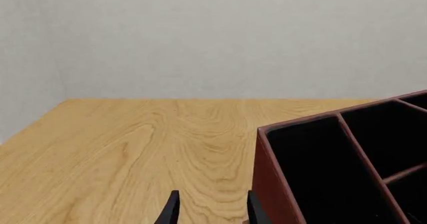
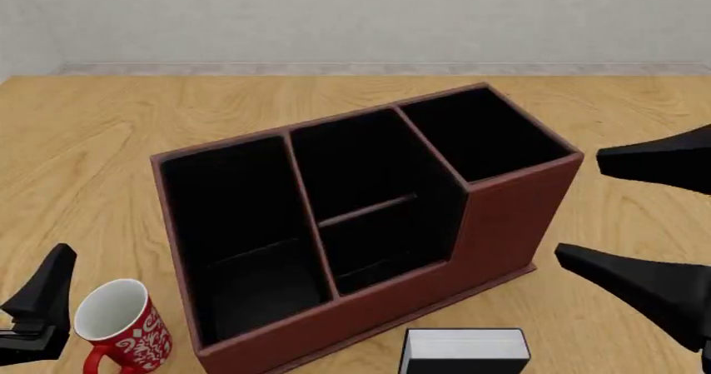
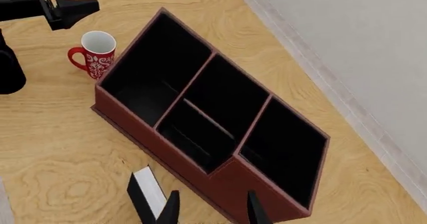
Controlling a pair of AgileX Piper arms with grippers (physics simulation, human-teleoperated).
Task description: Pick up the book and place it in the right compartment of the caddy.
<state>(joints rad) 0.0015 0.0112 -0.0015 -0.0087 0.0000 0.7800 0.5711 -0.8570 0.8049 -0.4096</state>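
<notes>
The reddish-brown caddy (image 2: 505, 224) stands askew mid-table, its taller black-lined right compartment (image 2: 484, 137) at the far right end. The book (image 2: 464, 347), black-covered with white page edges, stands on edge on the table just in front of the caddy's near wall. It also shows in the right wrist view as the book (image 3: 148, 196). My right gripper (image 2: 579, 206) hovers open, high beside the caddy's right end, holding nothing. In its own view the right gripper (image 3: 212, 211) sits over the caddy's (image 3: 220, 176) near wall. My left gripper (image 1: 213, 211) is open and empty, low by the caddy's (image 1: 270, 184) left end.
A red mug (image 2: 116, 324) with a white pattern stands at the front left, between the left gripper's finger (image 2: 47, 295) and the caddy. The middle section (image 2: 361, 182) has a low crosswise divider. A grey wall (image 2: 355, 16) bounds the table's far edge.
</notes>
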